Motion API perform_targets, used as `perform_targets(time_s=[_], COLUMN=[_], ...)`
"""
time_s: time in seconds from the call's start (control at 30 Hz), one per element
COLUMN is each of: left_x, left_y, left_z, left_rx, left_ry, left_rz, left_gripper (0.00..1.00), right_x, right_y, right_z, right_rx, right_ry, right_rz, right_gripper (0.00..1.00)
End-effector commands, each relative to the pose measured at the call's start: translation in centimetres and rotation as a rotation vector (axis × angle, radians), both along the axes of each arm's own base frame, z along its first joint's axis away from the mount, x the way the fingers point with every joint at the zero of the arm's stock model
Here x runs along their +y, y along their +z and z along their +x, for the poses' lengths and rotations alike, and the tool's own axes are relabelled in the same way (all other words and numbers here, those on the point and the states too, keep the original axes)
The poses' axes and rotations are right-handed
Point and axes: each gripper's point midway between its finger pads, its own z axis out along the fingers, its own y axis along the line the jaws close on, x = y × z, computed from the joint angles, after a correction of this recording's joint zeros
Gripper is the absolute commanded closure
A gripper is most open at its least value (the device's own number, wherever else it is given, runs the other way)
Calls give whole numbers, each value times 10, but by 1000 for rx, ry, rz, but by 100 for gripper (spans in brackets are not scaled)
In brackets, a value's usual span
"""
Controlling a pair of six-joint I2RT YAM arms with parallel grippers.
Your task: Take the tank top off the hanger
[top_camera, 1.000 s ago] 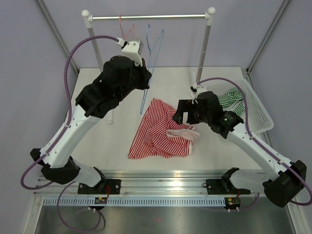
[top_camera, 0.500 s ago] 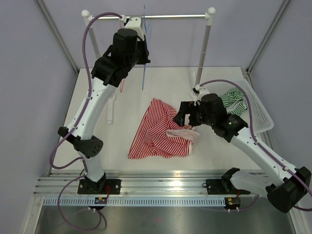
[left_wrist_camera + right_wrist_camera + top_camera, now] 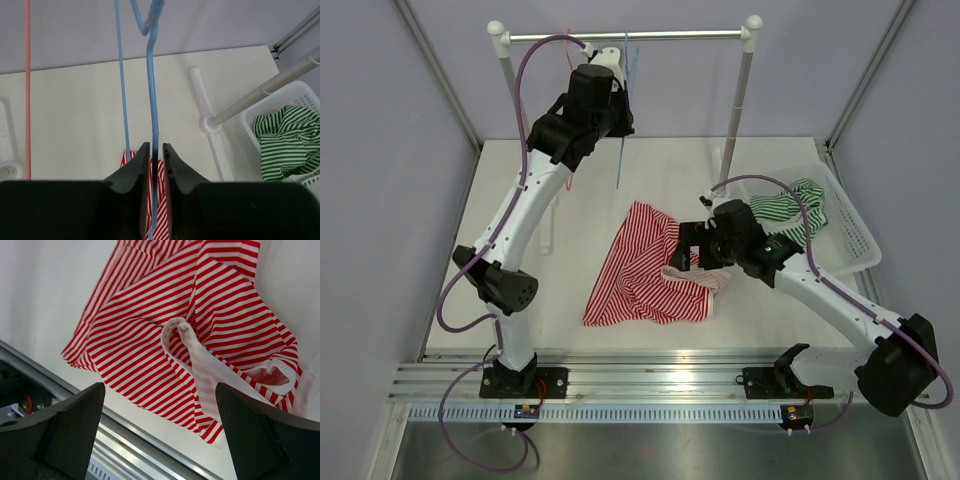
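The red-and-white striped tank top (image 3: 645,270) lies crumpled on the white table, off the hanger; the right wrist view shows it (image 3: 150,315) spread below the fingers. High at the clothes rail (image 3: 660,36), my left gripper (image 3: 613,62) (image 3: 156,145) has its jaws close around the wire of the bare blue hanger (image 3: 623,150) (image 3: 151,75), which hangs down from there. My right gripper (image 3: 685,245) (image 3: 160,385) hovers just above the tank top's right side, open wide, with nothing between its fingers.
A pink hanger (image 3: 27,75) hangs left of the blue one. A white basket (image 3: 855,240) (image 3: 300,95) at the right holds a green striped garment (image 3: 790,205) (image 3: 287,140). The rail's posts (image 3: 735,110) stand at the back. A metal rail runs along the table's near edge (image 3: 130,435).
My left arm has come down a little and shifted the blue hanger at the rail. My right gripper has come down slightly over the tank top, still open.
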Motion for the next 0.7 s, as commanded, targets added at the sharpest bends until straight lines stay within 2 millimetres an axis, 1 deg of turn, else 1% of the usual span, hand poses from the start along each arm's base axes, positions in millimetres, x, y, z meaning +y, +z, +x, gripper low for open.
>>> perform_targets(time_s=[0.0,0.03,0.07,0.1,0.13,0.17,0.2,0.23,0.27,0.3,0.33,0.37,0.4,0.43,0.47,0.5,0.53,0.57,0.6,0.63,0.67], left_x=[9,7,7,10,12,12,16,16,17,18,26,28,30,35,44,50,53,65,72,79,93], left_y=[50,54,56,67,73,69,85,89,86,88,104,106,97,101,110,111,100,110,110,97,106], left_z=[-23,-31,-35,-47,-53,-59,-74,-81,-88,-95,-112,-119,-123,-130,-145,-152,-156,-172,-178,-179,-195], left_rx=[-95,-97,-96,-114,-122,-117,-149,-164,-159,-164,-201,-207,-189,-199,-226,-234,-218,-249,-257,-236,-267], left_ry=[-28,-58,-65,-78,-89,-99,-117,-135,-150,-162,-176,-180,-181,-177,-175,-169,-162,-153,-141,-110,-88], left_rz=[-87,-97,-101,-115,-117,-107,-123,-130,-129,-136,-155,-158,-151,-156,-171,-176,-165,-181,-184,-166,-187], left_gripper=[72,63,52,37,32,28,22,19,17,15,1,1,1,1,1,1,1,1,1,1,1], right_x=[8,8,10,14,16,17,22,24,28,33,35,40,43,47,53,56,61,61,61,59,54], right_y=[-18,-22,-33,-35,-39,-48,-51,-56,-64,-69,-74,-85,-90,-95,-104,-108,-115,-120,-125,-129,-141], right_z=[6,7,6,7,7,10,9,10,12,10,11,12,13,11,12,11,13,13,13,14,15], right_rx=[10,11,19,17,21,28,32,35,45,43,47,63,76,88,105,113,113,116,117,118,119], right_ry=[-12,-15,-18,-18,-15,-29,-31,-35,-30,-17,-19,-9,-3,9,22,17,15,10,2,-5,-23], right_rz=[-101,-129,-179,-188,-201,-230,-238,-254,-274,-288,-301,-316,-318,-319,-313,-307,-304,-312,-327,-349,-402], right_gripper=[1,1,0,1,1,1,1,0,1,1,1,0,1,0,1,1,1,1,0,1,1])
